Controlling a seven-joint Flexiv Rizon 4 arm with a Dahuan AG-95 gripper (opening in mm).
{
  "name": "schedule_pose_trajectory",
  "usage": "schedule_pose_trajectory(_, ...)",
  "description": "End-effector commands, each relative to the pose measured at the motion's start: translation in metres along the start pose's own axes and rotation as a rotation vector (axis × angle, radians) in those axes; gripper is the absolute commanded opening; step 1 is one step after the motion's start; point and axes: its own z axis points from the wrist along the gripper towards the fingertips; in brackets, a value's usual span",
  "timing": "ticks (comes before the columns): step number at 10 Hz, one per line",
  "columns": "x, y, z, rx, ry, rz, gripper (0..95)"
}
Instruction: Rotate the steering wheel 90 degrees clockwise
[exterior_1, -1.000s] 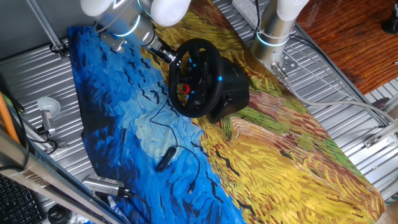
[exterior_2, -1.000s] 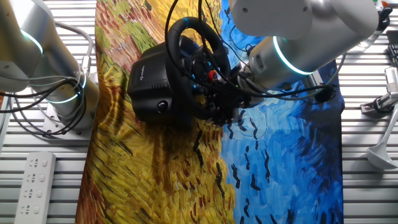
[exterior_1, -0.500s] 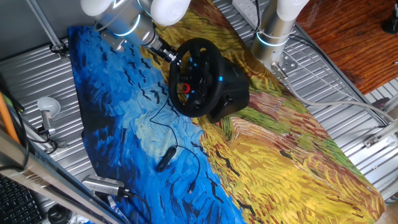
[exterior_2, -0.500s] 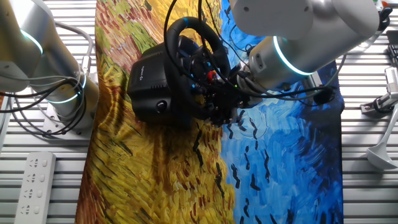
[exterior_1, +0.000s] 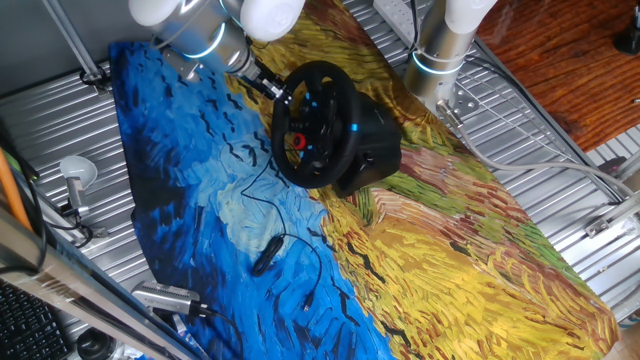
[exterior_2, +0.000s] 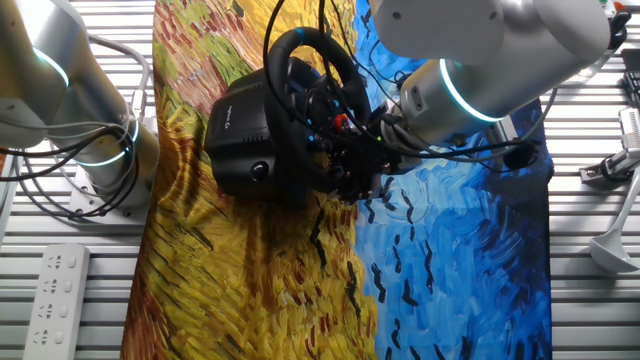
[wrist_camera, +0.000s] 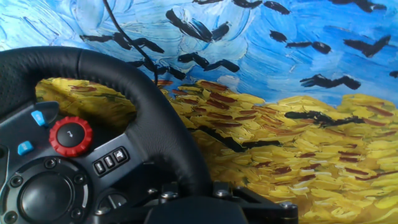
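Steering wheel (exterior_1: 318, 125): stood on the painted cloth (exterior_1: 190, 170) over the desk.
Gripper (exterior_2: 362, 160): at the rim; jaws' grip unclear.

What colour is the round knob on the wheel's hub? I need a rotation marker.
Red, with a black centre: the knob shows best in the hand view.

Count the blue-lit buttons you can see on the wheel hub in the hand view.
2. One blue button sits up and left of the red knob; the other lies left of the knob, lower down. The steering wheel hub is cut off at the frame edge, so more may be hidden.
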Motion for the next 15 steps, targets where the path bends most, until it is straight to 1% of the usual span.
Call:
schedule_pose_trajectory(1,-0.0006,-0.0001,-0.0004,-0.004,0.007,0.02,0.0)
schedule_pose_trajectory(5,0.0008,-0.0001,-0.0003,-0.004,0.012,0.041,0.0)
schedule_pose_trajectory(12,0.0054,-0.0018,-0.0007,-0.009,0.036,0.083,0.0)
schedule_pose_trajectory(15,0.0067,-0.0019,-0.0008,-0.009,0.039,0.089,0.0)
